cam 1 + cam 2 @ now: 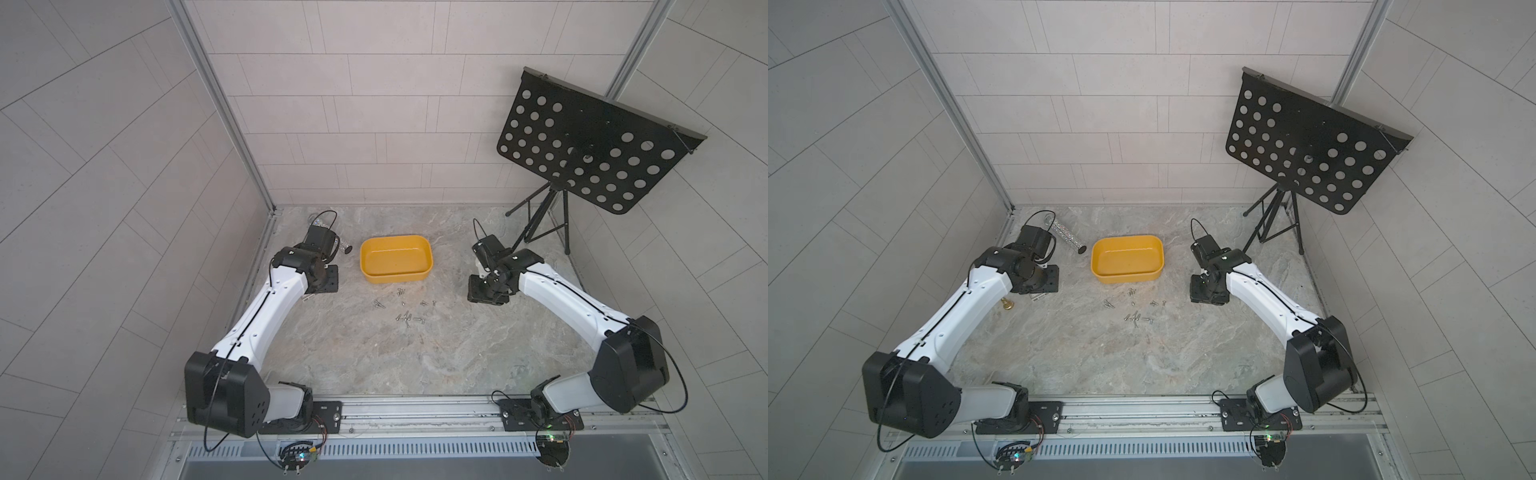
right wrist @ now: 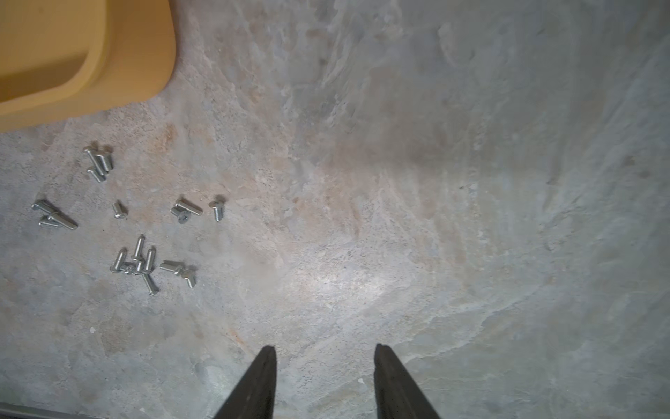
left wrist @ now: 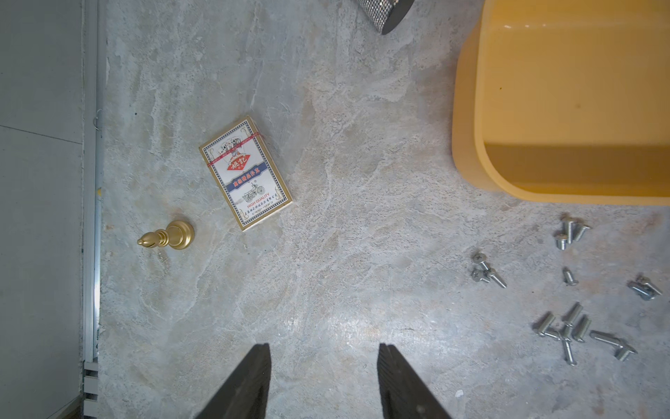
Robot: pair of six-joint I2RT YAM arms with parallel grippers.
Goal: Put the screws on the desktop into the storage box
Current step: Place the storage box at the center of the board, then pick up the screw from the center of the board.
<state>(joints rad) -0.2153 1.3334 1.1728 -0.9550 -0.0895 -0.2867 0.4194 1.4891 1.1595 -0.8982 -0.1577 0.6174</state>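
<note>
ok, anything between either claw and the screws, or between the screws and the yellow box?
Nothing visible. The screws lie on bare desktop beside the storage box. The left claw and right claw are open, with only bare surface between them and the screws. The card pack lies aside.

Seeing short silver screws (image 1: pixel 405 318) lying loose in small clusters on the grey marbled counter (image 1: pixel 415 365), near the long wall of the shallow yellow storage box (image 1: pixel 395 277) sitting upright.
</note>
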